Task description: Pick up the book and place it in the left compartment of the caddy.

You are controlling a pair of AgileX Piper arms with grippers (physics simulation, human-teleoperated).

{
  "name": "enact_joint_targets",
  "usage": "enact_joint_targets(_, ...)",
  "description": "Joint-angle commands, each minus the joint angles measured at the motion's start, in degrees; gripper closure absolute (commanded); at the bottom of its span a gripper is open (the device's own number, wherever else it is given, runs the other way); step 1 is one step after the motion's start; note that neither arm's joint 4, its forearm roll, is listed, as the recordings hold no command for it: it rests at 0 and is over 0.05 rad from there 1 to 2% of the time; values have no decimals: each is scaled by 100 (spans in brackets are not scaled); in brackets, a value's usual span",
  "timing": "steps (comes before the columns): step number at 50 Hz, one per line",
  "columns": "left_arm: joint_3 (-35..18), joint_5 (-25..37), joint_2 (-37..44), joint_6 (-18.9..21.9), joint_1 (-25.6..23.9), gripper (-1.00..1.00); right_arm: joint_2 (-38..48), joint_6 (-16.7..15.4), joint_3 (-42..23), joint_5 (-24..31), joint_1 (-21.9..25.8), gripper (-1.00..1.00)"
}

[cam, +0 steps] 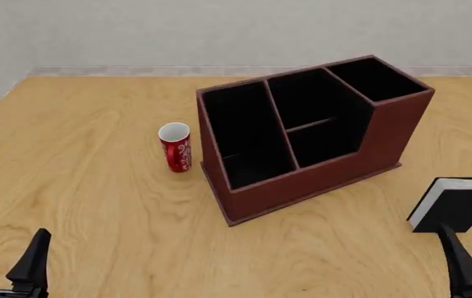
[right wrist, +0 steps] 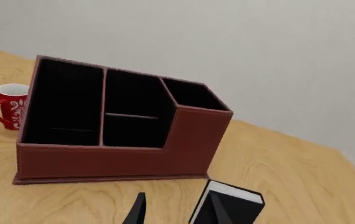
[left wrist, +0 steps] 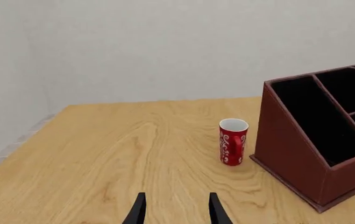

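1. Left wrist view: left gripper point(left wrist: 177, 209) has its jaws spread, nothing between them, low over bare bench point(left wrist: 115, 154). Ahead are the red mug point(left wrist: 233, 142) and the caddy point(left wrist: 302, 154), mug just beside the caddy's end wall. Book not in this view.

2. Front view: book point(cam: 456, 205) stands upright on the bench at near right, well apart from the caddy point(cam: 302, 180), white page edges facing up and left. Left compartment point(cam: 245, 136) is the long slot at the caddy's left end, next to the mug point(cam: 176, 146). Right gripper point(cam: 464, 268) sits just near of the book; only one finger shows here.

3. Right wrist view: right gripper point(right wrist: 179, 207) jaws released, short of the book's point(right wrist: 230, 205) near edge, apparently not clamped yet. Judgement: rigid hardcover, light, smooth covers so may slip or swing. Pinch across both covers near the middle, keep it vertical to drop into the narrow slot.
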Motion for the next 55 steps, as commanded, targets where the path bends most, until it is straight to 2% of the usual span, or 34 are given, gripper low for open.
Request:
enact_joint_targets(1,8,-47,-13,31,-72,-100,0,-1171,-1022,1694,190,-100)
enact_joint_targets(5,13,-67,-17,52,-78,-100,18,-1435,-1346,2389,137,-100)
enact_joint_targets(6,13,-77,-17,59,-71,-100,41,-1614,-1441,2552,81,-100)
enact_joint_targets(8,13,-71,-17,51,-69,-100,112,-1775,-1601,2740,-2,-100)
enact_joint_targets(9,13,-75,-17,69,-78,-100,93,-1975,-1725,2993,88,-100)
enact_joint_targets(10,13,-82,-17,78,-89,-100,195,-2123,-1744,3023,-107,-100)
enact_joint_targets(12,13,-78,-17,73,-106,-100,220,-2476,-1830,3262,-162,-100)
enact_joint_targets(16,13,-108,-17,90,-133,-100,514,-2901,-2264,3717,-326,-100)
enact_joint_targets(17,13,-118,-17,106,-143,-100,570,-3089,-2303,3850,-402,-100)
enact_joint_targets(18,13,-118,-17,106,-143,-100,570,-3089,-2305,3851,-403,-100)
enact_joint_targets(19,12,-119,-17,112,-154,-100,632,-3317,-2391,4062,-449,-100)
enact_joint_targets(20,12,-121,-17,120,-160,-100,723,-3290,-2511,4138,-428,-100)
enact_joint_targets(22,11,-140,-17,128,-199,-100,825,-3724,-2510,4189,-628,-100)
enact_joint_targets(24,10,-151,-17,138,-225,-100,1028,-3678,-2683,4350,-592,-100)
enact_joint_targets(27,7,-165,-17,127,-260,-100,1061,-4252,-2534,4578,-737,-100)
enact_joint_targets(28,6,-169,-17,125,-263,-100,1097,-4300,-2565,4635,-719,-100)
enact_joint_targets(29,6,-162,-17,117,-268,-100,1188,-4310,-2610,4653,-751,-100)
enact_joint_targets(31,4,-157,-17,115,-290,-100,1278,-4589,-2600,4674,-860,-100)
enact_joint_targets(32,3,-161,-17,113,-290,-100,1359,-4621,-2644,4693,-879,-100)
enact_joint_targets(34,-3,-161,-17,106,-299,-100,1439,-4953,-2610,4680,-1033,-100)
enact_joint_targets(37,-11,-166,-17,97,-308,-100,1664,-4999,-2787,4676,-1088,-100)
enact_joint_targets(42,-5,-169,-17,73,-319,-100,2005,-5434,-3041,4561,-1304,-100)
enact_joint_targets(46,-20,-158,-17,49,-343,-100,2265,-5551,-3196,4504,-1323,-100)
enact_joint_targets(48,-30,-154,-17,56,-348,-100,2310,-5788,-3077,4400,-1438,-100)
enact_joint_targets(52,-42,-151,-17,49,-332,-100,2552,-5756,-3103,4170,-1396,-100)
enact_joint_targets(54,-39,-157,-17,34,-319,-100,2581,-6094,-2841,3953,-1549,-100)
enact_joint_targets(55,-41,-162,-17,36,-316,-100,2687,-6068,-2854,3844,-1547,-100)
